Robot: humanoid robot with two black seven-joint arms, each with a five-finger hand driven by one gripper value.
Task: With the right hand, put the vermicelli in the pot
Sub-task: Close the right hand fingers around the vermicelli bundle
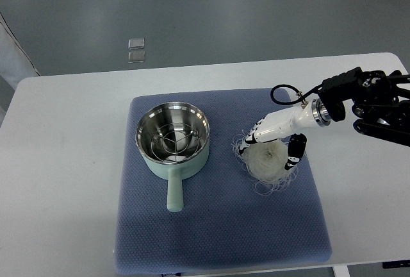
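right hand (274,141): your fingers straddle the vermicelli nest (269,161), half-curled, not visibly clamped | nest: on the blue mat (224,226), directly under the hand | pot (173,137): well apart to the picture's left, handle toward you, so carry leftward

We see a white robot hand (272,143) with black finger joints and tips. Behind its silver wrist ring (318,111) sits a black, angular forearm (375,100), and a thin black cable (286,94) loops above the wrist.
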